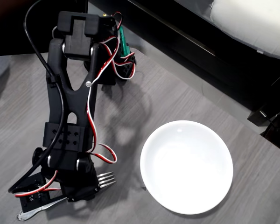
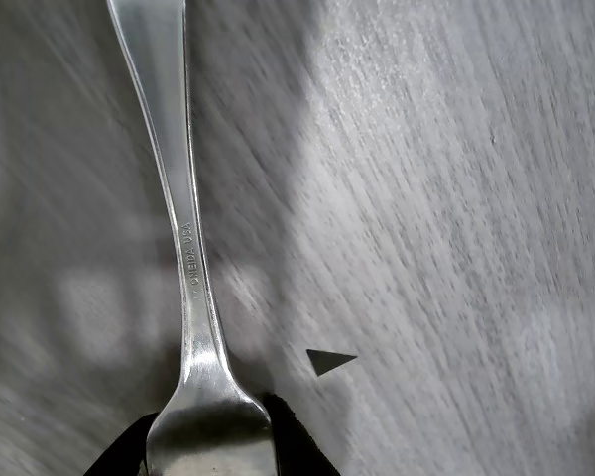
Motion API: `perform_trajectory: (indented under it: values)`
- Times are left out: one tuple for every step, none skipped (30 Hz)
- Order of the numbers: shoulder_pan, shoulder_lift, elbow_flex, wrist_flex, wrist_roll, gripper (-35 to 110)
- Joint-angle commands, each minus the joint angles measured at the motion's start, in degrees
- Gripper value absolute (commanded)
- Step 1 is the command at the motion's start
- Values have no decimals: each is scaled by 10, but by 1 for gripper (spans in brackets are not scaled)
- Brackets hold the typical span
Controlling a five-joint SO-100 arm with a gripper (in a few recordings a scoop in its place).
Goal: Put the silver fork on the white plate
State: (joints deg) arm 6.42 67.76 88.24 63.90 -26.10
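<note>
At the lower left of the overhead view, your black arm (image 1: 67, 116) reaches down the frame from its base near the top, and its gripper (image 1: 79, 186) sits over the neck of the silver fork (image 1: 105, 179). You can see the four tines poking out to the right of the gripper, pointing toward the plate, while the flared handle end runs out below and to the left, near the bottom edge. The fork lies at a slant across the grey wood-grain table (image 1: 186, 93), and you cannot tell from above whether it is lifted off the surface or lying on it.

From your wrist view, the fork (image 2: 193, 297) runs up the frame from its neck at the bottom edge to the widening handle at the top, with small stamped lettering along the stem. Black gripper parts show on either side of the neck at the bottom, close against the metal, so the pincer appears closed onto the fork there.

Your white plate (image 1: 186, 166) sits at the lower right of the overhead view, well apart from the tines, with bare table between them. Nothing lies on it; its glossy bowl is plain white from rim to rim.

Red and white wires (image 1: 98, 70) loop along the arm.
</note>
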Motion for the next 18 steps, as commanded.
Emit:
perform_trajectory:
  values:
    - [0, 17, -23, 4, 4, 0]
    - [0, 18, -23, 4, 4, 0]
    - [0, 22, -23, 5, 4, 0]
    - [1, 28, -23, 8, 4, 0]
    - [2, 37, -23, 11, 4, 0]
    - [2, 48, -23, 16, 4, 0]
    - [2, 62, -23, 22, 4, 0]
    - [2, 76, -25, 28, 4, 0]
    - [-2, 92, -27, 38, 4, 0]
    - [-8, 109, -31, 48, 5, 0]
    - [-15, 128, -34, 60, 8, 0]
    - [-24, 149, -35, 70, 11, 0]
    - [-35, 171, -36, 81, 14, 0]
    - [-47, 193, -36, 89, 19, 0]
    - [-62, 215, -37, 97, 24, 0]
    - [-79, 233, -40, 109, 32, 0]
    - [-98, 248, -47, 124, 41, 0]
    - [-120, 260, -53, 139, 51, 0]
